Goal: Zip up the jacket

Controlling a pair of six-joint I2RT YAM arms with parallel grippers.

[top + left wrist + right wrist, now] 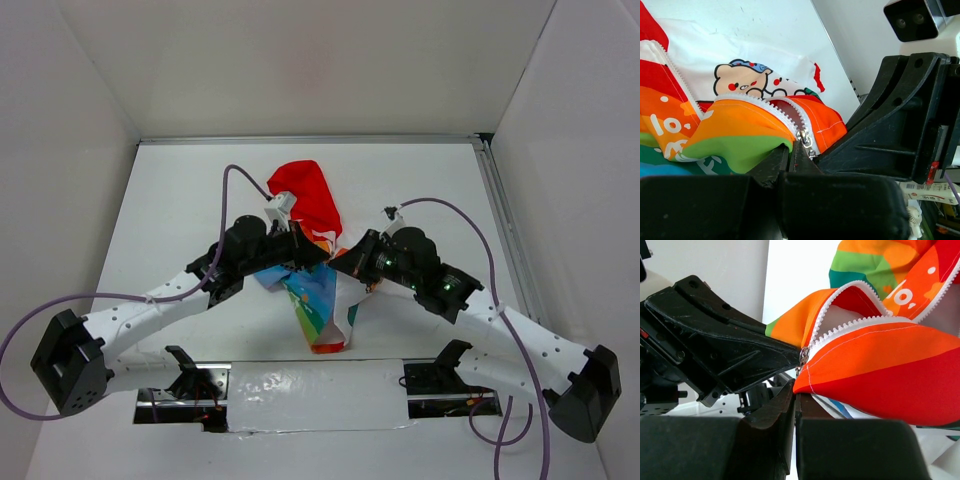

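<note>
Left hand [308, 254] and right hand [342, 263] tip to tip; both clamped on the jacket [320, 300] beside its zipper [802, 136]

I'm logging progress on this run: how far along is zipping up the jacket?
Done: both rows of teeth meet in the slider near the hem of the jacket. In hand: the left gripper and right gripper each pinch fabric beside the slider, jaws shut. Left: the teeth above the slider gape apart, so nearly the whole zip remains to close.
</note>
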